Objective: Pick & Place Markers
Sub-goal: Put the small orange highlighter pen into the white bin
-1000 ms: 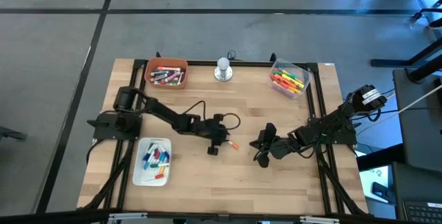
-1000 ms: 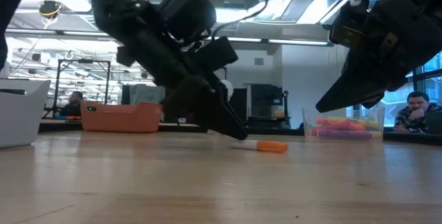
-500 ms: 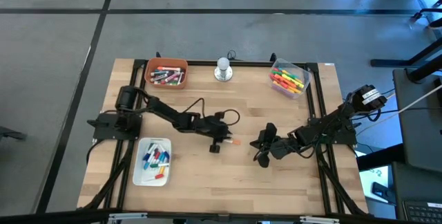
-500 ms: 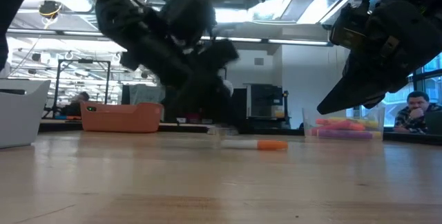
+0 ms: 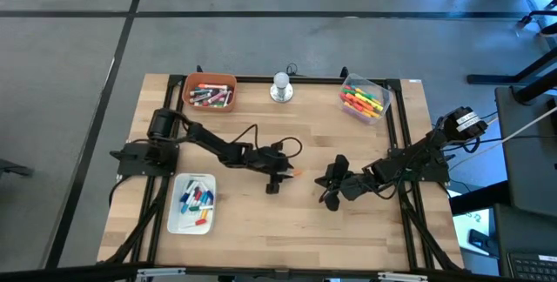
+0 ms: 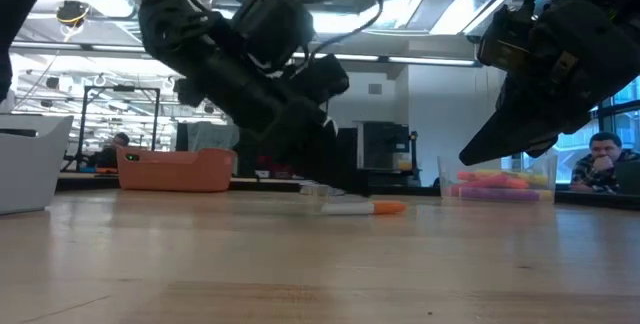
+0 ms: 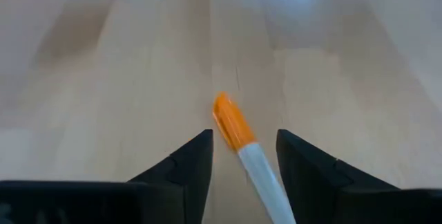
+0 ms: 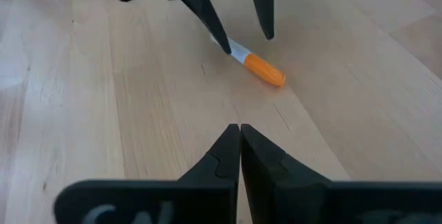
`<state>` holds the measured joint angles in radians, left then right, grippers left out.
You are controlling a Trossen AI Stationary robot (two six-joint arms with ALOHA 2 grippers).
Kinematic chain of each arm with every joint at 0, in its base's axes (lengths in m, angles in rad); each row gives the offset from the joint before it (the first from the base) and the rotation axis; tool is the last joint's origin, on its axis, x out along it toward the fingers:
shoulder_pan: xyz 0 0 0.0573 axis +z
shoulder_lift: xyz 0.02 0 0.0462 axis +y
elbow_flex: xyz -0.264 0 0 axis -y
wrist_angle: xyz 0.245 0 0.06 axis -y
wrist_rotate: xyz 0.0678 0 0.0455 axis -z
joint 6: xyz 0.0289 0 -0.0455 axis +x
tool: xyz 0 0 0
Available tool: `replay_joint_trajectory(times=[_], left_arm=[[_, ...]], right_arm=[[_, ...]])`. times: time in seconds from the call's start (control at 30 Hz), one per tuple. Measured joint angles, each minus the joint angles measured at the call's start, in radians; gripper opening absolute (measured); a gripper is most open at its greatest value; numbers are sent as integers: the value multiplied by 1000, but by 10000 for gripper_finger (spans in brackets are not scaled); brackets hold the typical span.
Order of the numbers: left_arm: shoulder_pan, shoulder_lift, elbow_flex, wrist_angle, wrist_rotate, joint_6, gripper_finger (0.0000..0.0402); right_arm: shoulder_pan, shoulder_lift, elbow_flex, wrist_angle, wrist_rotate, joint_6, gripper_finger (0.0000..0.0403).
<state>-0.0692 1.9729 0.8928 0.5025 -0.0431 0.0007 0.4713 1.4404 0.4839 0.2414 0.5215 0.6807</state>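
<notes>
- Beyond the table, an open workroom with ceiling lights is seen in the low view, and a seated person is visible at its far right edge.
- A light wooden table with a dark frame is seen from above, carrying both arms and all containers.
- The left arm is stretched from the table's left side toward the middle, and the left gripper is held low over the wood with its fingers spread apart, nothing being clasped.
- The right arm is reached in from the right side, and the right gripper is held just right of centre, above the surface, with its fingers pressed together and nothing between them.
- A white tray near the left front holds mostly blue markers with some red ones.
- An orange bin at the far left holds markers of mixed colours.
- A clear plastic bin at the far right holds yellow, orange, green and red markers.
- A silver round knob stands at the far edge between the two bins.
- One white-bodied marker with an orange cap lies flat on the table near the centre, its body between the left gripper's open fingers and its cap end pointing toward the right gripper; contact with the fingers cannot be told.
</notes>
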Motion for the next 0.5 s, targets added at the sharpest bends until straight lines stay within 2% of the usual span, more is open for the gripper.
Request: replay_joint_trajectory(times=[0.13,0.27,0.5], left_arm=[[-9,38,0,-2,10,-4,151],[-21,55,3,2,-3,-17,129],[-48,48,9,-92,-61,-16,32]], right_arm=[[0,0,0,0,-1,0,14],[0,0,0,0,0,0,14],[0,0,0,0,0,0,14]])
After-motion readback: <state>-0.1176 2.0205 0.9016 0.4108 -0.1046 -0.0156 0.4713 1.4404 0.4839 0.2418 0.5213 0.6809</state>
